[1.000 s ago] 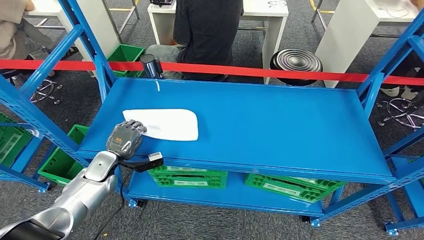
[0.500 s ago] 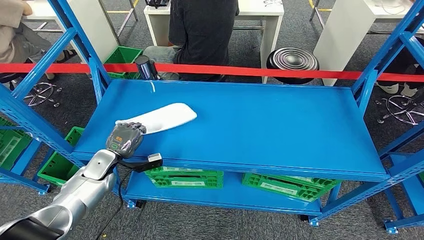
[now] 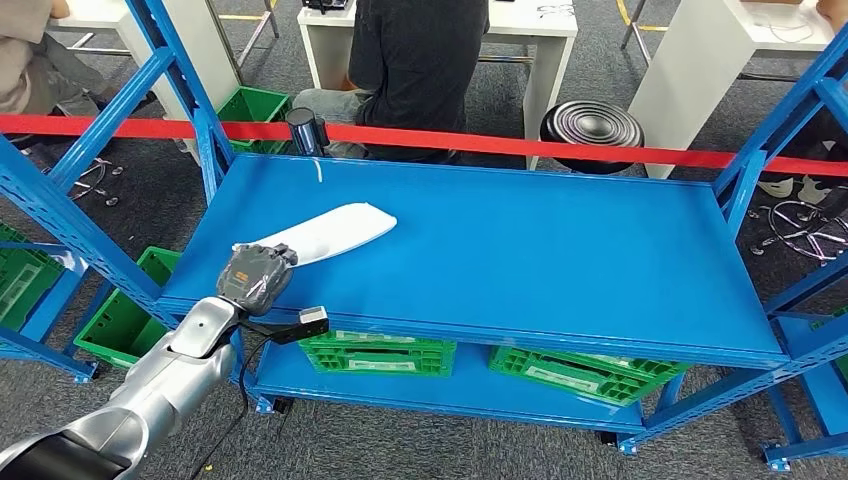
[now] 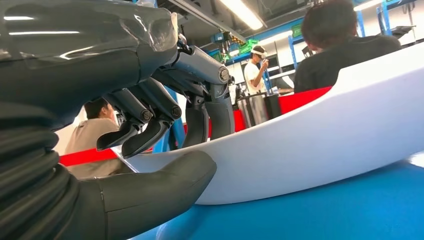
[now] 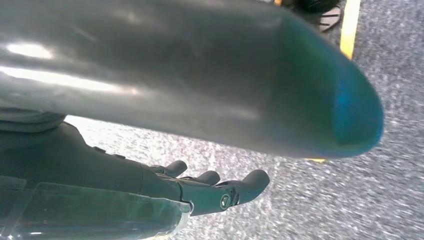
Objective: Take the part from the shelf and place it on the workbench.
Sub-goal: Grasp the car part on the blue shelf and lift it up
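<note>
The white part [image 3: 325, 233] is being gripped at its near end by the left hand [image 3: 258, 273], tilted off the shelf [image 3: 560, 250] near its front left corner, ready for lifting; the right hand [image 5: 210, 187] is hanging released.

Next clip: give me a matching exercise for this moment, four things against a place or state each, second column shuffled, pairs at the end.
Things:
1. white part
2. left hand
3. right hand
4. green crates

Places or states:
A. hanging over grey floor, holding nothing
B. on the lower shelf level
C. near end lifted off the blue shelf
D. gripping the part's near end, thumb underneath

Pairs: 1-C, 2-D, 3-A, 4-B
</note>
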### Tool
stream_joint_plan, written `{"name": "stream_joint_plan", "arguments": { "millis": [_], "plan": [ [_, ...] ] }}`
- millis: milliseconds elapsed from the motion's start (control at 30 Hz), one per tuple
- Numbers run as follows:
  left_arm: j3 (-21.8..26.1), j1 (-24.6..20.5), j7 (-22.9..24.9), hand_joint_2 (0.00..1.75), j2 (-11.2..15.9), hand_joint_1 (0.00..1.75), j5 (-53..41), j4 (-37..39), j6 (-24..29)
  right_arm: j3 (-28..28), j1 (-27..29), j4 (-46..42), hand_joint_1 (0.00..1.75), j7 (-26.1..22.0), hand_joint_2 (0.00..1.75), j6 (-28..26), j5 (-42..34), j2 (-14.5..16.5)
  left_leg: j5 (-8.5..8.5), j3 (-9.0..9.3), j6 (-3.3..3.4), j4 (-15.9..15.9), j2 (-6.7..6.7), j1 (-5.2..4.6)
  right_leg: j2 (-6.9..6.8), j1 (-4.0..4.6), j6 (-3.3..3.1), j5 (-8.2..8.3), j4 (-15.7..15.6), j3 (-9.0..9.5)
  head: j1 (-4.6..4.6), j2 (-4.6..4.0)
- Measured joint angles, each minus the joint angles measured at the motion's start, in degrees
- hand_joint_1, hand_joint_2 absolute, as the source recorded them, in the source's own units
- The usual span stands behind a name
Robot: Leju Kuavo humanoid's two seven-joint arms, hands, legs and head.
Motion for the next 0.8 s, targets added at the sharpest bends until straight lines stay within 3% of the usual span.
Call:
{"name": "stream_joint_plan", "arguments": {
  "millis": [67,200,267,333,367,400,433,500,567,633,700,733,800],
  "plan": [
    [-0.23,-0.05,-0.55,1.75,-0.27,1.75,0.59,-0.02,0.05,0.16,0.19,-0.96,0.00,0.21,0.00,-0.65,-0.85,-0.41,-0.44,-0.44,-0.67,0.95,-0.09,-0.21,-0.05,0.07,-0.43,1.12,-3.90,1.99,-0.08,0.00],
    [-0.53,0.17,-3.33,1.75,-0.85,1.75,5.89,-0.71,-0.84,1.33,1.08,-4.27,0.00,0.80,0.00,-3.11,-3.67,-1.57,-1.34,-1.27,-1.48,2.26,-0.10,0.02,0.07,-0.09,-1.77,1.18,-3.88,1.97,-0.20,0.00],
    [-0.35,0.58,-6.06,1.75,-1.27,1.75,12.22,-1.98,-2.90,2.30,1.37,-6.11,0.00,0.98,0.00,-4.46,-5.38,-2.31,-4.34,-3.55,-2.12,7.35,-0.06,0.27,0.11,-0.27,-2.10,1.26,-3.94,1.99,-0.30,0.00],
    [-0.13,1.60,-8.84,1.75,-1.75,1.75,19.21,-4.03,-5.69,3.49,1.53,-7.71,0.00,0.99,0.00,-5.48,-7.06,-2.99,-7.78,-7.07,-2.58,15.26,-0.03,0.44,0.15,-0.15,-2.24,1.24,-3.93,1.96,-0.36,0.00],
    [-0.08,2.34,-10.01,1.75,-1.98,1.75,22.55,-5.46,-7.21,4.16,1.59,-8.38,0.00,0.90,0.00,-5.80,-7.92,-3.26,-8.43,-8.28,-2.59,17.80,-0.04,0.49,0.17,-0.06,-2.26,1.22,-3.93,1.98,-0.36,0.00],
    [-0.09,3.14,-10.92,1.75,-2.14,1.75,25.63,-7.16,-8.71,4.83,1.61,-8.91,0.00,0.72,0.00,-6.00,-8.75,-3.52,-7.94,-8.51,-2.45,18.13,-0.04,0.51,0.20,0.05,-2.28,1.19,-3.92,2.03,-0.37,0.00],
    [-0.12,3.94,-11.60,1.75,-2.23,1.75,28.64,-9.19,-10.19,5.53,1.58,-9.40,0.00,0.48,0.00,-6.11,-9.55,-3.72,-6.46,-7.65,-2.14,16.16,-0.05,0.47,0.25,0.17,-2.29,1.17,-3.92,2.11,-0.37,0.00],
    [-0.24,5.43,-12.24,1.75,-2.20,1.75,34.24,-14.09,-12.94,6.99,1.46,-10.28,0.00,-0.14,0.00,-6.27,-11.09,-4.03,-2.66,-3.87,-0.91,8.19,-0.12,0.17,0.34,0.36,-2.29,1.14,-3.95,2.26,-0.29,0.00],
    [-0.45,7.03,-12.46,1.75,-1.98,1.75,39.09,-19.25,-15.32,8.48,1.16,-10.90,0.00,-0.73,0.00,-6.42,-12.53,-4.27,-1.09,-1.39,0.20,2.71,-0.11,-0.40,0.39,0.40,-2.14,1.22,-3.99,2.03,-0.19,0.00],
    [-0.69,8.99,-12.88,1.75,-1.63,1.75,43.41,-24.39,-17.42,9.99,0.92,-11.20,0.00,-1.27,0.00,-6.51,-13.83,-4.53,-1.21,-1.10,0.59,1.63,-0.05,-0.83,0.42,0.33,-1.82,1.41,-4.20,1.79,-0.26,0.00],
    [-1.02,11.14,-13.43,1.75,-1.22,1.75,47.09,-29.91,-19.05,11.37,0.90,-11.57,0.00,-1.71,0.00,-6.58,-14.92,-4.79,-0.58,-0.29,0.87,0.28,0.02,-0.57,0.35,0.37,-1.52,1.18,-3.95,1.53,-0.27,0.00],
    [-1.26,12.12,-13.69,1.75,-1.05,1.75,48.59,-32.66,-19.70,11.99,0.88,-11.81,0.00,-1.90,0.00,-6.65,-15.41,-4.98,-0.20,0.13,1.03,-0.43,0.06,-0.42,0.29,0.45,-1.51,0.49,-2.73,0.93,-0.22,0.00],
    [-1.90,14.02,-14.27,1.75,-0.80,1.75,51.22,-37.86,-20.81,13.16,0.80,-12.23,0.00,-2.22,0.00,-6.95,-16.41,-5.52,0.22,0.55,1.21,-1.11,0.12,-0.38,0.19,0.42,-1.74,-2.24,3.30,-1.90,-0.05,0.00]
  ]
}}
